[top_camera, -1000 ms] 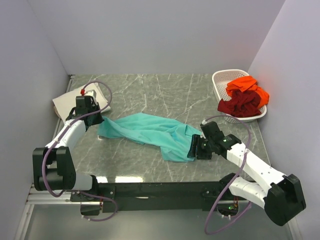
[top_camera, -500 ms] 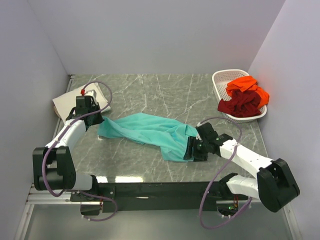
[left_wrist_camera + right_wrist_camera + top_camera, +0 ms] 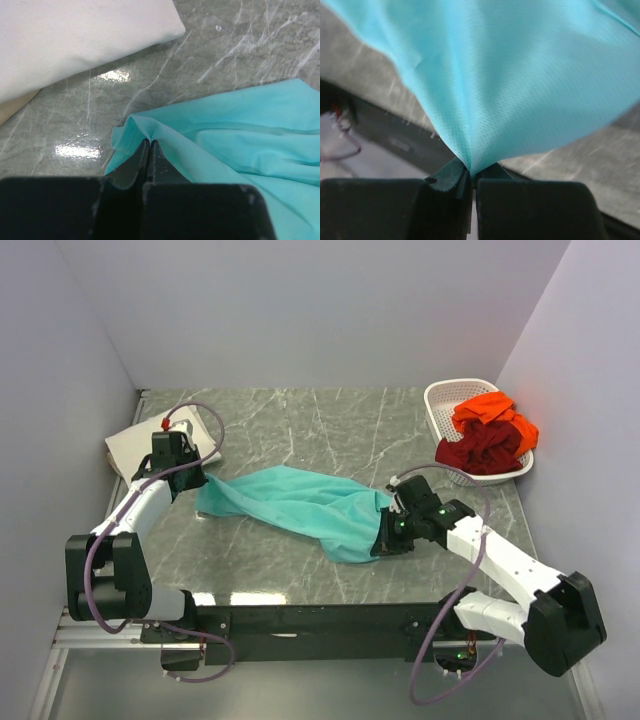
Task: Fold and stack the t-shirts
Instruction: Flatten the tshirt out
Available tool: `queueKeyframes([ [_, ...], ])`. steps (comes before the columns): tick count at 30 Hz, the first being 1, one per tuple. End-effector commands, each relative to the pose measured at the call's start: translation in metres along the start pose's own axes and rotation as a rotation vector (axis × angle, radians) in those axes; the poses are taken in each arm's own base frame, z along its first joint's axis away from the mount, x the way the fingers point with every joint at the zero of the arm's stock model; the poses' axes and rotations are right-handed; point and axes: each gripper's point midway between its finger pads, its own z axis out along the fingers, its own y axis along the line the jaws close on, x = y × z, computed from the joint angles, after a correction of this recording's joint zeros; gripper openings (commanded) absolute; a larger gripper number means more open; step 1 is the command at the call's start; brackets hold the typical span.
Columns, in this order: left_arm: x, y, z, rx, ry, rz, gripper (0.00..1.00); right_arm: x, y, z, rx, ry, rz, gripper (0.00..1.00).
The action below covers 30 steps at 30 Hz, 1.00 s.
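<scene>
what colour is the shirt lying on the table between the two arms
The t-shirt is plain teal, no print; clearest in the top external view.

We are holding our left arm (image 3: 140,510) stretched forward along the left side, its left gripper (image 3: 150,142) pinching tight on an edge of the teal t-shirt (image 3: 300,505). We are keeping our right arm (image 3: 500,560) bent low and inward, with the right gripper (image 3: 471,172) clamping the shirt's other end.

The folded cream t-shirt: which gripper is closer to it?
Left. The left gripper is close beside the cream t-shirt; the right gripper is far to its right, at the other end of the teal t-shirt.
</scene>
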Motion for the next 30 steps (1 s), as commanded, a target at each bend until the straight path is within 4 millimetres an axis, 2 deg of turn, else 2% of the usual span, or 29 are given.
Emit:
queueKeyframes([
  [1, -0.025, -0.004, -0.008, 0.008, -0.073, 0.013, 0.01, 0.026, 0.032, -0.032, -0.141, 0.124, -0.052, 0.0],
  [5, -0.025, -0.003, -0.009, -0.002, -0.073, 0.015, 0.0, 0.056, 0.057, -0.062, -0.256, 0.304, -0.098, 0.0],
  [7, -0.025, 0.0, -0.009, -0.015, -0.071, 0.014, 0.01, 0.066, 0.061, -0.069, -0.291, 0.366, -0.116, 0.0],
  [9, -0.027, 0.0, -0.01, -0.018, -0.078, 0.015, 0.01, 0.067, 0.06, -0.066, -0.298, 0.377, -0.126, 0.0],
  [13, -0.028, 0.002, -0.013, -0.032, -0.087, 0.018, 0.01, 0.061, 0.05, -0.034, -0.257, 0.389, -0.065, 0.0],
  [16, -0.027, 0.004, -0.014, -0.038, -0.087, 0.021, 0.01, 0.049, 0.037, 0.001, -0.209, 0.365, -0.029, 0.0],
  [19, -0.028, 0.004, -0.014, -0.038, -0.089, 0.021, 0.0, 0.033, 0.022, 0.024, -0.117, 0.336, -0.001, 0.0],
  [20, -0.028, 0.004, -0.014, -0.039, -0.089, 0.022, 0.0, 0.021, 0.025, 0.027, -0.111, 0.305, -0.007, 0.0],
  [21, -0.027, 0.004, -0.013, -0.04, -0.086, 0.022, 0.0, 0.014, 0.016, 0.034, -0.059, 0.293, 0.004, 0.0],
  [25, -0.028, 0.004, -0.013, -0.042, -0.086, 0.024, 0.0, -0.02, 0.016, 0.036, 0.003, 0.214, -0.017, 0.0],
  [30, -0.028, 0.004, -0.013, -0.039, -0.086, 0.024, 0.0, -0.049, 0.01, 0.035, 0.024, 0.154, -0.004, 0.0],
])
